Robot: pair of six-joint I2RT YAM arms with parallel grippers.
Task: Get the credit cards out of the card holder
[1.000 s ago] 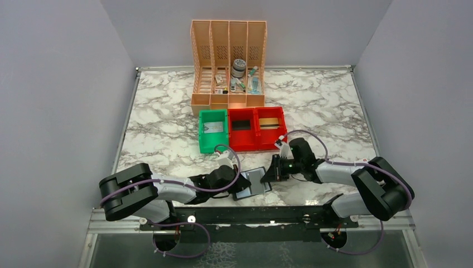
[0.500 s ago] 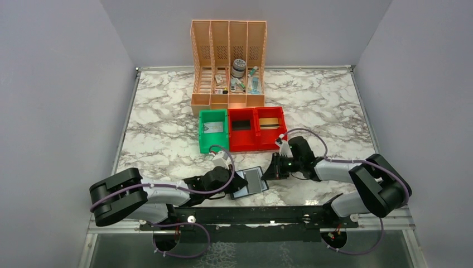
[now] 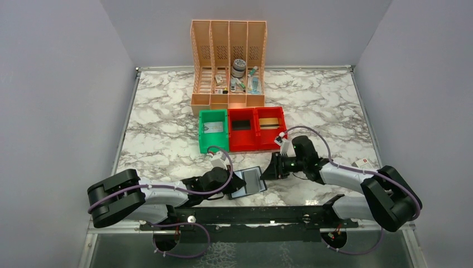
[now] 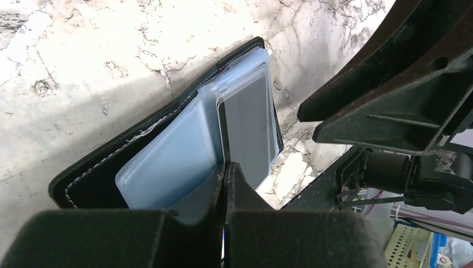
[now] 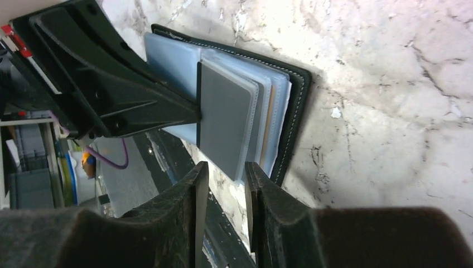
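Right wrist view: right gripper (image 5: 226,167) has its fingers (image 5: 196,187) a narrow gap apart w/ nothing between them, tips just short of the near corner of a dark grey card (image 5: 226,125). That card sits in the top clear sleeve of the card holder (image 5: 300,106), which lies open on the marble table (image 5: 390,84) near the front edge, btw. the two arms. Left gripper (image 4: 226,167) is closed tight on the pale blue lining at the fold, apparently keeping the holder in place.

Step in hand, prob.: pull the grey card. To do it well, the right gripper should ease fwd so it takes the card's edge alone, not the sleeve w/ it, then close and draw straight back along the sleeve. Whether the edge sticks out cannot be told. A tan card (image 5: 269,125) shows lower down, so more remain.

Around: red bins (image 3: 256,129) and green bin (image 3: 213,131) just behind, each w/ a flat card-like thing inside; peach organiser (image 3: 228,56) further back. In the way: left gripper lies right beside the card, so little room.
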